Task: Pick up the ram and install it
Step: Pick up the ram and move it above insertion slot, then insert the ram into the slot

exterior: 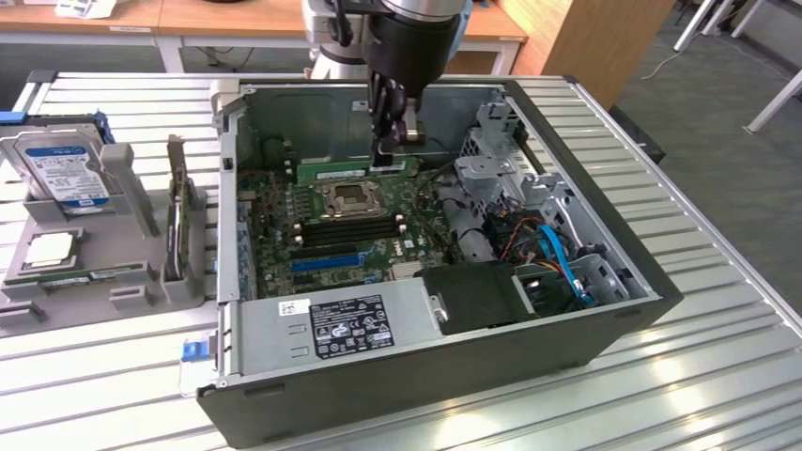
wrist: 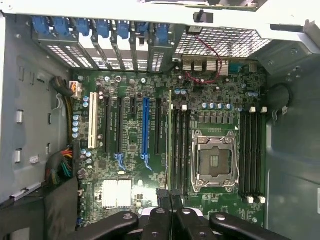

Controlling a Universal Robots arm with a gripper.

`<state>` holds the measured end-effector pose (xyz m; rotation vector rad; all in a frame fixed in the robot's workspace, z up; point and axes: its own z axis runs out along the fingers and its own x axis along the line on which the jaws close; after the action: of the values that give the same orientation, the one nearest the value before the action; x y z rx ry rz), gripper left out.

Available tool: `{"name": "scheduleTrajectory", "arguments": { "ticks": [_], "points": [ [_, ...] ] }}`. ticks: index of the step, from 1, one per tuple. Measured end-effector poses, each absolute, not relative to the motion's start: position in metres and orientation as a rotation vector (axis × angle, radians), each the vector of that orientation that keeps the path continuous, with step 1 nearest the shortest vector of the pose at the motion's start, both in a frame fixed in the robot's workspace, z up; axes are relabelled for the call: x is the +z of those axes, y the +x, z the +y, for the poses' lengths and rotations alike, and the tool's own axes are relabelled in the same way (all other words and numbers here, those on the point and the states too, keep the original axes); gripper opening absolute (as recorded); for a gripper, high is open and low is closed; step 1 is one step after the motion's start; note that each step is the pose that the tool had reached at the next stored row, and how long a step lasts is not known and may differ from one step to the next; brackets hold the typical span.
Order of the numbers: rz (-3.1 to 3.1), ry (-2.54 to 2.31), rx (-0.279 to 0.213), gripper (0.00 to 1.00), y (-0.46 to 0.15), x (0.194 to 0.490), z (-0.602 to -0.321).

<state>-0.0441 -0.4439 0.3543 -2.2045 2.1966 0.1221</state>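
The ram [exterior: 341,173] is a long thin green stick with a white label, held level above the motherboard inside the open computer case [exterior: 602,310]. My gripper [exterior: 396,155] is shut on one end of it. In the wrist view the ram [wrist: 170,135] shows edge-on as a thin green line running away from the fingertips [wrist: 161,204]. It lies parallel to the black memory slots [wrist: 181,145] and right beside them, on the side away from the CPU socket [wrist: 215,162]. In the exterior view these slots [exterior: 345,230] lie on the near side of the CPU socket [exterior: 348,199].
A second bank of memory slots [wrist: 252,150] lies past the socket. Blue and black expansion slots [wrist: 145,130] are close by. The power supply [exterior: 351,324], drive cage [exterior: 495,169] and blue cables [exterior: 561,258] crowd the case. A hard drive [exterior: 63,169] and an upright card [exterior: 176,211] stand outside it on the exterior view's left.
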Motion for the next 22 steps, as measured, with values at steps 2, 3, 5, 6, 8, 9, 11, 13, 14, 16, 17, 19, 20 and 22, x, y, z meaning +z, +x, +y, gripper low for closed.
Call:
{"name": "scheduleTrajectory", "arguments": {
  "ticks": [2, 3, 5, 6, 8, 9, 11, 13, 14, 16, 17, 19, 20, 22],
  "points": [
    [2.197, -2.204, 0.122, 0.11, -0.044, 0.354, -0.44],
    [2.197, -2.204, 0.122, 0.11, -0.044, 0.354, -0.438],
    [2.197, -2.204, 0.122, 0.11, -0.044, 0.354, -0.434],
    [2.197, -2.204, 0.122, 0.11, -0.044, 0.354, -0.432],
    [2.198, -2.203, 0.122, 0.11, -0.044, 0.353, -0.429],
    [2.198, -2.203, 0.122, 0.11, -0.044, 0.353, -0.428],
    [2.198, -2.203, 0.122, 0.11, -0.044, 0.353, -0.426],
    [2.198, -2.203, 0.122, 0.11, -0.044, 0.353, -0.424],
    [2.198, -2.203, 0.122, 0.11, -0.044, 0.353, -0.423],
    [2.198, -2.203, 0.122, 0.11, -0.044, 0.353, -0.422],
    [2.198, -2.203, 0.122, 0.11, -0.044, 0.353, -0.422],
    [2.198, -2.203, 0.122, 0.11, -0.044, 0.353, -0.422],
    [2.198, -2.202, 0.123, 0.11, -0.044, 0.353, -0.422],
    [2.198, -2.203, 0.123, 0.11, -0.044, 0.353, -0.422]
  ]
}}
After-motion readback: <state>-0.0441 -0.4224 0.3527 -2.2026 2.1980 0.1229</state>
